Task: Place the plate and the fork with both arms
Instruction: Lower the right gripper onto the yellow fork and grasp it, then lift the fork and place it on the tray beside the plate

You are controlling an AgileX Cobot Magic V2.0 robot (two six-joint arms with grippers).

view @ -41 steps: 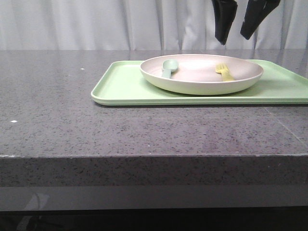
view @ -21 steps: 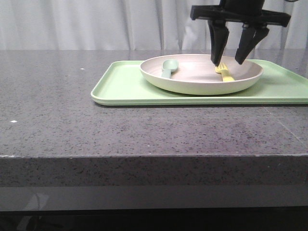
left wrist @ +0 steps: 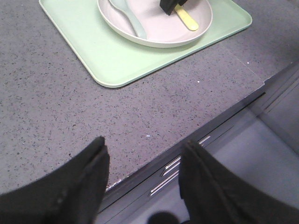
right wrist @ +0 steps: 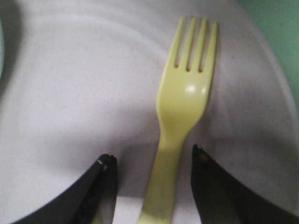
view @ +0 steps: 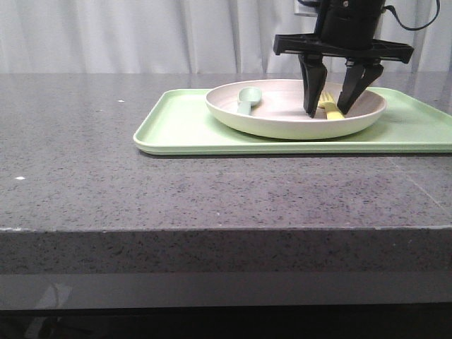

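The fork [right wrist: 180, 121] lies flat in the plate [view: 282, 120], toward the plate's right side, its handle running between the two fingers of the right end effector [view: 328, 111]. That end effector is released: its jaws stand spread, one finger on each side of the handle, tips low in the plate and not yet pressing on the plastic as far as the wrist view shows. The fork looks light, thin and stiff, with a smooth and probably slippery surface. The flat handle just behind the neck seems the best place to pinch it, across its narrow width, since the tines offer little to grip. Lying flush on the plate, it could skid or tip up when squeezed.

The plate is shallow, wide and rigid, likely light too. Its raised rim is the obvious hold. A spoon [view: 247, 99] rests in its left part and may slide if the plate tilts. The plate sits on a green tray [view: 183, 127] on the grey desk [view: 141, 191].

The left end effector [left wrist: 142, 182] hangs over the desk's near edge, well apart from the tray, released and empty.
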